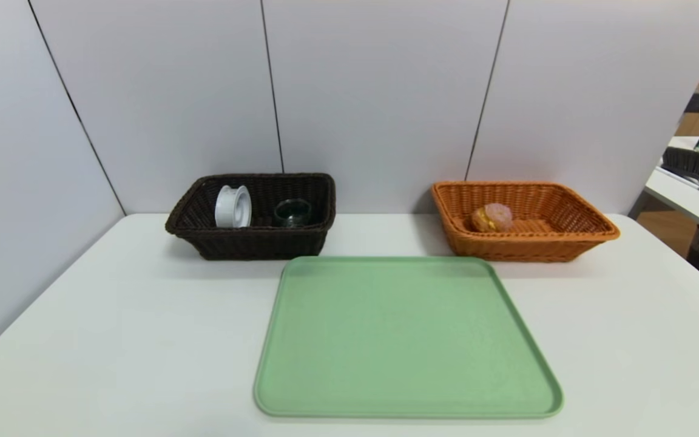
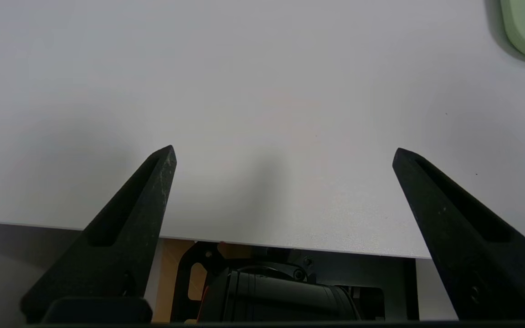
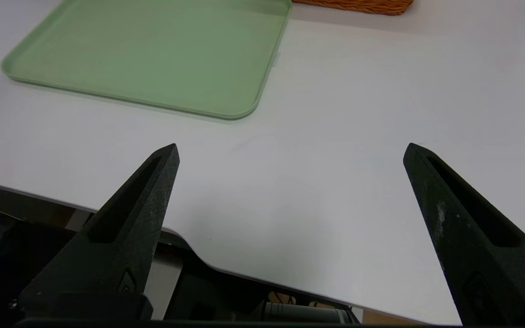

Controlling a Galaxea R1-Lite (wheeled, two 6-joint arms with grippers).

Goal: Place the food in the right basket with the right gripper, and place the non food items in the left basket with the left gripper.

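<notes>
The left pincer (image 2: 284, 155) is spread wide with nothing between its tips, above the near edge of the tabletop (image 1: 143, 340). The right pincer (image 3: 292, 152) is spread just as wide (and just as bare), over the near part of the tabletop on its own side. Both are out of the head view, and each wrist view cuts off their bases.

Between the two sides lies the green tray (image 1: 404, 340), whole in the head view; the left wrist view catches only a corner of it.

Beyond the tray, toward the robot's left, the dark basket (image 1: 258, 243) holds the white roll (image 1: 232, 207), on its side, and the glass dish (image 1: 293, 212). The basket's front rim hides their undersides, and the dish (dark against dark wicker) is hard to make out.

Toward the right, the orange basket (image 1: 525, 246) holds the bun (image 1: 493, 218) near its left end, the bun's lower part hard to see behind the rim. The right wrist view shows only a sliver of that basket.
</notes>
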